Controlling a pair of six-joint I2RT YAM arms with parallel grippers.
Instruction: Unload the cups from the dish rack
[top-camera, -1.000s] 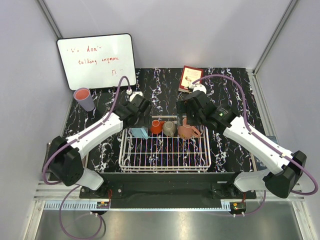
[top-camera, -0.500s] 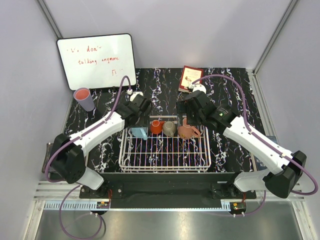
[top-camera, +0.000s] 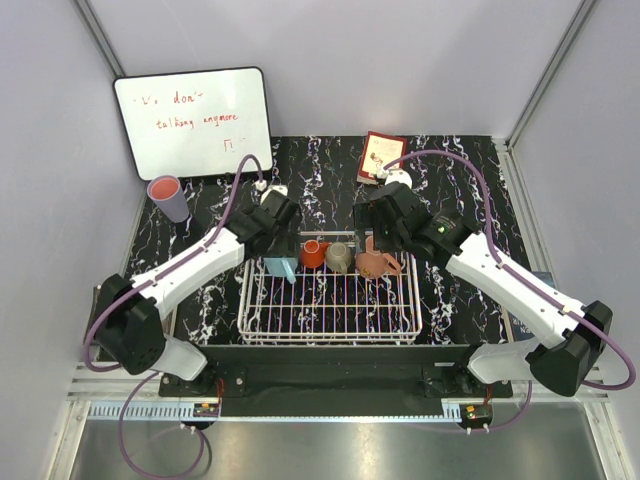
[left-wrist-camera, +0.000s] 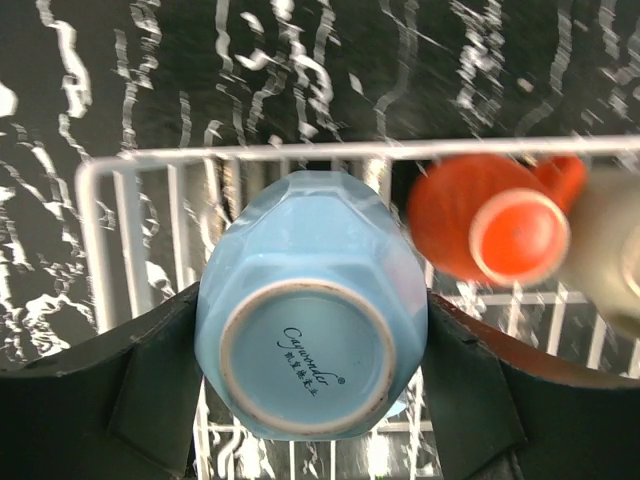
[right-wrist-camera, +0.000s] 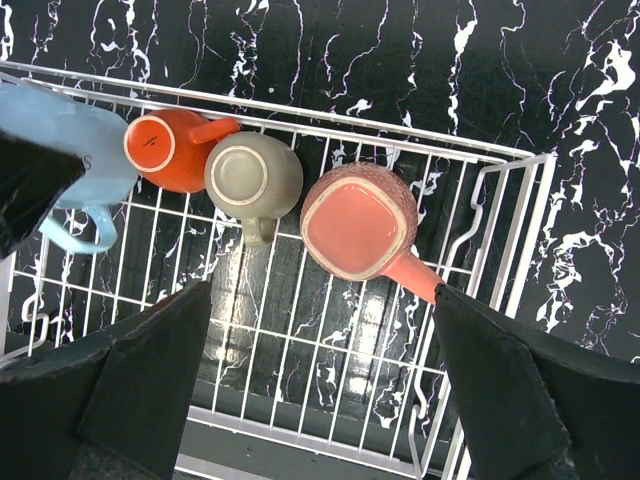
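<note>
The white wire dish rack (top-camera: 330, 325) sits between the arms. My left gripper (left-wrist-camera: 312, 345) is shut on the upside-down light blue cup (left-wrist-camera: 310, 350) at the rack's far left corner (left-wrist-camera: 250, 152), one finger pressed on each side. In the top view this cup (top-camera: 283, 267) hangs under the left gripper (top-camera: 277, 245). Beside it stand the orange-red cup (right-wrist-camera: 165, 150), the grey-olive cup (right-wrist-camera: 253, 177) and the salmon-pink cup (right-wrist-camera: 358, 220), all upside down. My right gripper (right-wrist-camera: 320, 380) hovers open over the rack (right-wrist-camera: 400, 135), near the pink cup and holding nothing.
A tumbler with a pink rim and a lavender body (top-camera: 167, 198) stands on the black marbled table left of the rack. A whiteboard with red writing (top-camera: 193, 120) leans at the back left. A red-brown book (top-camera: 380, 157) lies at the back centre.
The left gripper's jaws have closed onto the light blue cup. The right arm and the other cups have not moved.
</note>
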